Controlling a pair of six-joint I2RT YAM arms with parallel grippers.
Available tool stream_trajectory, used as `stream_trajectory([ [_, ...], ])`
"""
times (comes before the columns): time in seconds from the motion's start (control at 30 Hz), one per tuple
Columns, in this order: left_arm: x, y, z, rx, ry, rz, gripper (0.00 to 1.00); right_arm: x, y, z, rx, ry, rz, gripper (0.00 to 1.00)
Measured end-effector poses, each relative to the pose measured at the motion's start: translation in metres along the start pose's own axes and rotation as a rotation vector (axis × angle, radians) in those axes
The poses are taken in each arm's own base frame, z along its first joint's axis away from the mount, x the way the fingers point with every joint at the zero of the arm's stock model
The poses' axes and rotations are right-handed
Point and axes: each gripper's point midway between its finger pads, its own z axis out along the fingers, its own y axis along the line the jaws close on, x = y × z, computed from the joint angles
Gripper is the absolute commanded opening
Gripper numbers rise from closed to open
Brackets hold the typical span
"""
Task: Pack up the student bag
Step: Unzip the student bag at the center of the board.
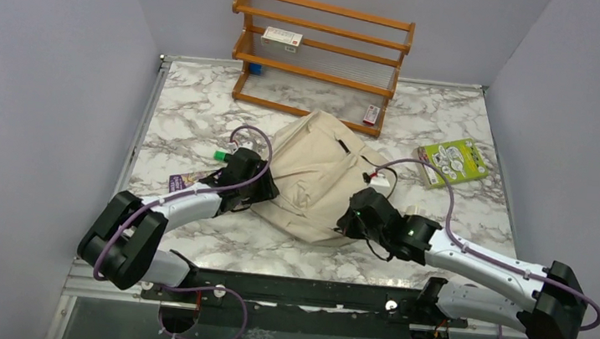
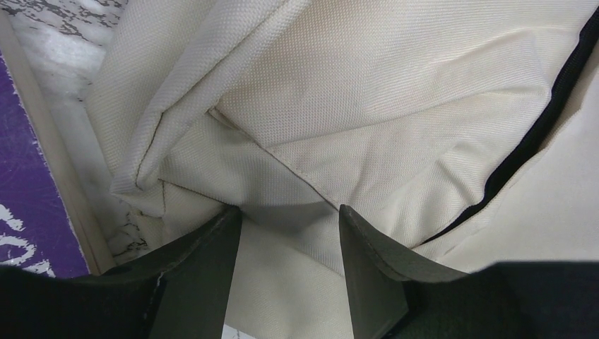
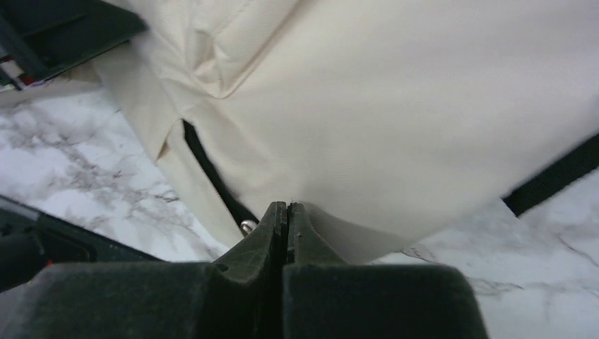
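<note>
The student bag [image 1: 316, 180] is a beige backpack lying flat in the middle of the marble table, with a black zip slit on its top. My left gripper [image 1: 266, 188] is at the bag's left edge. In the left wrist view it [image 2: 288, 212] is open, its fingers straddling a fold of beige fabric [image 2: 367, 106]. My right gripper [image 1: 350, 219] is at the bag's near right edge. In the right wrist view it [image 3: 286, 206] is shut, its tips pinching the bag's edge [image 3: 395, 127] next to a black zip and metal pull [image 3: 247, 226].
A purple book [image 1: 182, 181] lies beside the left gripper and shows in the left wrist view [image 2: 28, 176]. A green marker [image 1: 220, 154] lies left of the bag. A wooden rack [image 1: 321, 54] with small boxes stands at the back. A green book [image 1: 453, 161] lies right.
</note>
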Motion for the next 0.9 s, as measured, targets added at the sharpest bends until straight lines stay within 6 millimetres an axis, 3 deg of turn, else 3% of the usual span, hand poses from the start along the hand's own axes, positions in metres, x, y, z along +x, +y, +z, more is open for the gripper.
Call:
stream_trajectory([
  [0.23,-0.002,-0.001,0.002,0.004,-0.006,0.0,0.56,-0.003,-0.043,-0.012,0.199,-0.048,0.03,0.01],
  [0.37,-0.002,-0.002,0.002,0.005,-0.007,0.001,0.57,-0.006,-0.052,-0.017,0.242,-0.071,0.044,0.01],
  [0.5,-0.005,-0.002,0.0,0.009,-0.015,0.026,0.61,-0.016,-0.042,-0.025,0.164,-0.118,0.055,0.01],
  [0.67,-0.02,-0.009,-0.019,0.052,-0.071,0.117,0.67,-0.025,-0.021,-0.034,-0.015,-0.183,0.042,0.01],
  [0.8,-0.042,-0.041,-0.049,0.194,-0.16,0.22,0.68,-0.033,0.0,-0.038,-0.125,-0.211,0.018,0.01],
  [0.9,-0.045,-0.073,-0.068,0.322,-0.206,0.307,0.66,-0.037,0.013,-0.039,-0.183,-0.222,-0.002,0.01],
])
